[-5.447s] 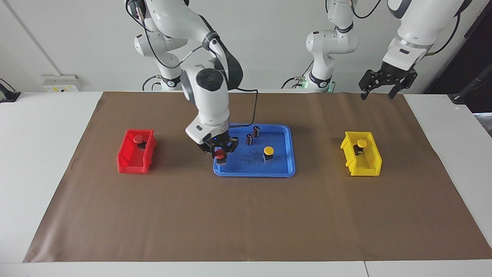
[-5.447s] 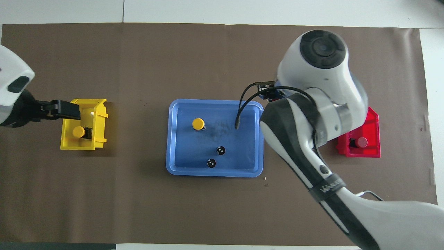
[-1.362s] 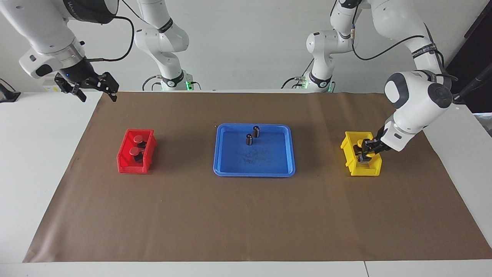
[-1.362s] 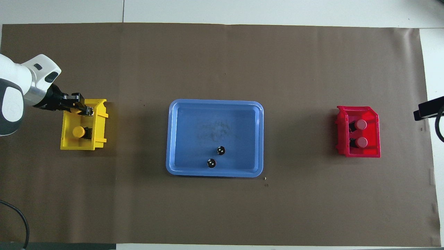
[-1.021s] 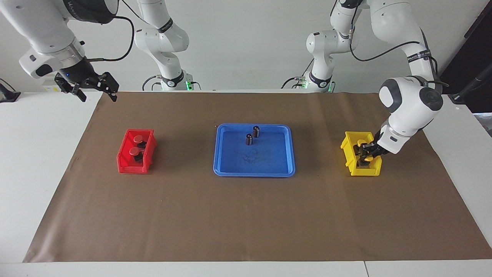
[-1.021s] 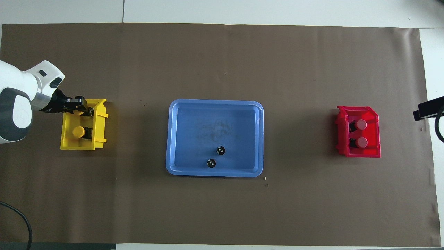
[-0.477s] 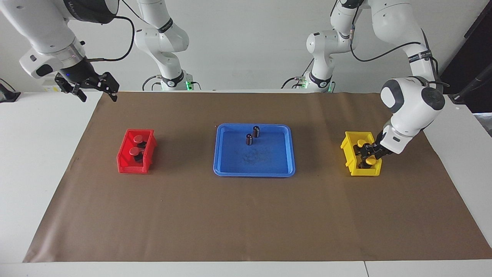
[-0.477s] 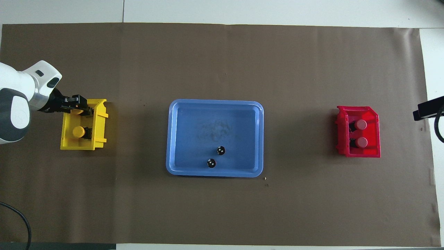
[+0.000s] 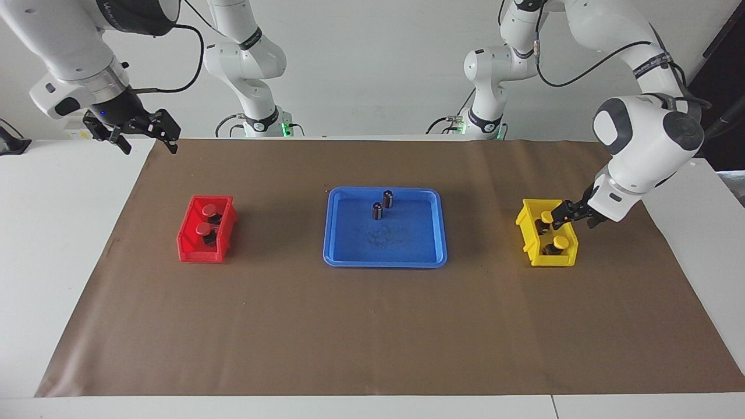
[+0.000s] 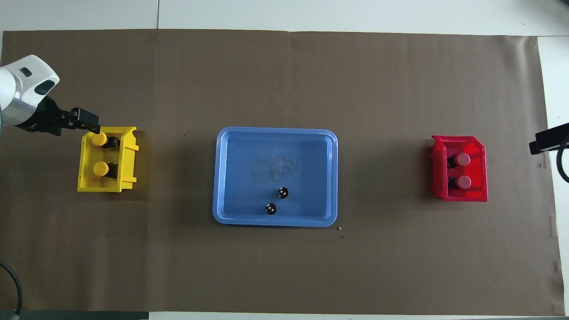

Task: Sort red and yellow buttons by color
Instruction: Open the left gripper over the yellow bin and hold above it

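Note:
Two yellow buttons [image 9: 560, 241] [image 9: 547, 217] lie in the yellow bin [image 9: 527, 224], and they also show in the overhead view [image 10: 99, 139] [image 10: 101, 168]. Two red buttons [image 9: 209, 209] [image 9: 203, 229] lie in the red bin [image 9: 187, 233], and they also show in the overhead view [image 10: 462, 159] [image 10: 464, 181]. My left gripper [image 9: 574, 217] [image 10: 86, 123] is open and empty, raised over the yellow bin's outer edge. My right gripper [image 9: 145, 138] is open and empty, and it waits high over the mat's edge at the right arm's end.
A blue tray [image 9: 384, 260] [image 10: 275, 132] sits mid-table between the bins. It holds two dark capless cylinders [image 9: 387, 198] [image 9: 377, 210], which also show in the overhead view [image 10: 282, 192] [image 10: 270, 208]. A brown mat [image 9: 372, 326] covers the table.
My left gripper let go of the second yellow button in the yellow bin, then rose and drew back toward the left arm's end. The right arm has not moved in the last second.

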Robot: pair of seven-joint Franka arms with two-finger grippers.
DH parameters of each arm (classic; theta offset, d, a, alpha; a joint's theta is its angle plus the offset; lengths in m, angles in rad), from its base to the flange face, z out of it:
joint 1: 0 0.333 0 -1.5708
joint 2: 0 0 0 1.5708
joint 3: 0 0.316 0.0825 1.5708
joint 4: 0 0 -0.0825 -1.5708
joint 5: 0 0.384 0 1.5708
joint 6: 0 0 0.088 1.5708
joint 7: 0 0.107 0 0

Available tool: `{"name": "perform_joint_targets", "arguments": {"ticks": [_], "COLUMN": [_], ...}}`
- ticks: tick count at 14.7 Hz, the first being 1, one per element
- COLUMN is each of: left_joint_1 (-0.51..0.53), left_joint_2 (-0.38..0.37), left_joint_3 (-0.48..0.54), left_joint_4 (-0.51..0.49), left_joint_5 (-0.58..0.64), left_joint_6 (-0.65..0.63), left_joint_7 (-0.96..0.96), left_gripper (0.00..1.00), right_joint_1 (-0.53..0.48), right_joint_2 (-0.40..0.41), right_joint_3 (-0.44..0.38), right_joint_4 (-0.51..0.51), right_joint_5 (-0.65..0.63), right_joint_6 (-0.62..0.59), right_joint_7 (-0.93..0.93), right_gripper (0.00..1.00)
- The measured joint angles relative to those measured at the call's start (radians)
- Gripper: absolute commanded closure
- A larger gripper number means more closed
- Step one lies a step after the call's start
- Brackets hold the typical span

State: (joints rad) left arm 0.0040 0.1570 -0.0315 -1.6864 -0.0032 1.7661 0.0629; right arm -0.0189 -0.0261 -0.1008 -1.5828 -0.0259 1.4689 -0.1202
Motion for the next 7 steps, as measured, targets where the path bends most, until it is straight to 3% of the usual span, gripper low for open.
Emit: {"name": "perform_joint_targets", "arguments": {"ticks": [7], "left_joint_1": [-0.013], "left_joint_2": [-0.11], "left_joint_3": [-0.038], "left_joint_4": [0.182], "left_joint_5": [-0.011], "left_joint_6": [-0.293], "left_joint_7": [0.001], "left_gripper": [0.0], "right_joint_1": [0.0], "right_joint_2": [0.0], "right_joint_3": [0.0], "right_joint_4": [0.0], "right_joint_5": [0.0], "right_joint_6": [0.0], "right_joint_7": [0.0], "right_gripper": [0.0]}}
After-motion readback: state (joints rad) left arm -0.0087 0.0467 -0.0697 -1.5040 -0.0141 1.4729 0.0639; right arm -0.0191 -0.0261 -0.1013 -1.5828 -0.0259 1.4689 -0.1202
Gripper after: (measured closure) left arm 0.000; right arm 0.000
